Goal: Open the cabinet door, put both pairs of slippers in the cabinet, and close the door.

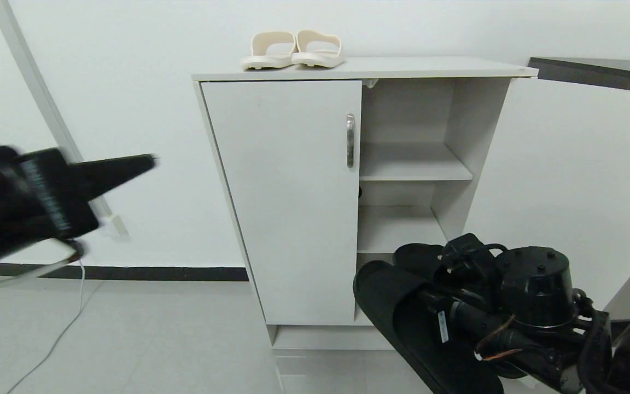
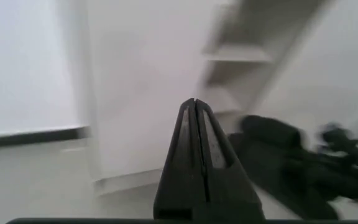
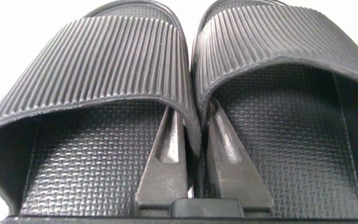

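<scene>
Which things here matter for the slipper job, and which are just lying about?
Job: white cabinet, right door open, left door shut; cream slippers on top of it; black slippers pinched in the right gripper.
Lying about: white cable on the floor; grey tabletop beyond the cabinet.

A white cable (image 1: pixel 59 336) is trailing over the floor (image 1: pixel 156 339) at left. A black baseboard (image 1: pixel 145 272) is running along the wall (image 1: pixel 129 109), and a dark tabletop (image 1: pixel 594 70) is showing far right.
</scene>
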You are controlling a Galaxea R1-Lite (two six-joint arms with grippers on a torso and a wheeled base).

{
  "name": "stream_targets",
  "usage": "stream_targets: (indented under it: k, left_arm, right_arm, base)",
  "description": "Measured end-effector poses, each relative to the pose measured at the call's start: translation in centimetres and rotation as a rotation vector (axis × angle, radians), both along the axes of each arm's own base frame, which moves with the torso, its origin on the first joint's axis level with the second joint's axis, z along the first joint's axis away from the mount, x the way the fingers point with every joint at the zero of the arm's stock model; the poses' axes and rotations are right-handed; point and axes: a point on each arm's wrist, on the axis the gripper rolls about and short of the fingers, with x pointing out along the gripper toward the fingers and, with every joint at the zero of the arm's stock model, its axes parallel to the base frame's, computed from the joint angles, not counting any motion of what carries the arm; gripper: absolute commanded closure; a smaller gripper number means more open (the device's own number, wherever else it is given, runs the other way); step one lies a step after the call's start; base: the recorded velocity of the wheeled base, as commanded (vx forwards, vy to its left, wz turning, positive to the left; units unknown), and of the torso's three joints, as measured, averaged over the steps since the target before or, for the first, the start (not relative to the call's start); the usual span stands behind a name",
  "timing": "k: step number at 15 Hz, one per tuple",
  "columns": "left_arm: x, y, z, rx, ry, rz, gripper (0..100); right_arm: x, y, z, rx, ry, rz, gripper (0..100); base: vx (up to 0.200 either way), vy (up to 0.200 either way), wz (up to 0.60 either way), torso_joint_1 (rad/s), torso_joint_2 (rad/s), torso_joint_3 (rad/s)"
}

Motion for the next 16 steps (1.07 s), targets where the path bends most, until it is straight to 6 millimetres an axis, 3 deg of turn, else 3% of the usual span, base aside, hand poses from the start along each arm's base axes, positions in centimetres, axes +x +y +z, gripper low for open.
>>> stream_targets:
  k: [1, 3, 6, 8, 10, 13, 16]
  left_arm:
    - [-2.4, 2.6, -0.8, 0.003, -0.011, 0.117, 100]
    - [-6.9, 5.8, -3.9, 0.022, -0.023, 0.309, 100]
    - [-11.9, 7.5, -11.6, 0.08, -0.015, 0.496, 100]
    - [-13.4, 7.7, -16.0, 0.109, -0.012, 0.536, 100]
    - [-13.8, 7.7, -19.0, 0.124, -0.007, 0.572, 100]
    - [-14.2, 7.7, -21.2, 0.124, -0.022, 0.697, 100]
    - [-14.3, 7.2, -21.6, 0.117, -0.07, 0.52, 100]
  right_arm:
    - [0.6, 0.4, -0.1, 0.008, -0.002, -0.04, 100]
    - [1.1, 0.8, -0.5, 0.007, 0.005, -0.056, 100]
    - [1.0, 1.2, -0.7, 0.004, 0.008, -0.046, 100]
    - [0.7, 1.4, -0.7, 0.001, 0.009, -0.038, 100]
    - [0.5, 1.7, -0.7, 0.002, 0.01, -0.024, 100]
    - [0.4, 1.8, -0.7, 0.002, 0.01, -0.02, 100]
    - [0.1, 2.1, -0.8, 0.0, 0.011, -0.008, 100]
  base:
    - [0.0, 0.0, 0.0, 0.0, 0.0, 0.0]
    - [0.0, 0.0, 0.0, 0.0, 0.0, 0.0]
    - [0.0, 0.0, 0.0, 0.0, 0.0, 0.0]
    - [0.0, 0.0, 0.0, 0.0, 0.0, 0.0]
    - [0.0, 0.0, 0.0, 0.0, 0.0, 0.0]
    - [0.0, 0.0, 0.0, 0.0, 0.0, 0.0]
    - [0.0, 0.0, 0.0, 0.0, 0.0, 0.0]
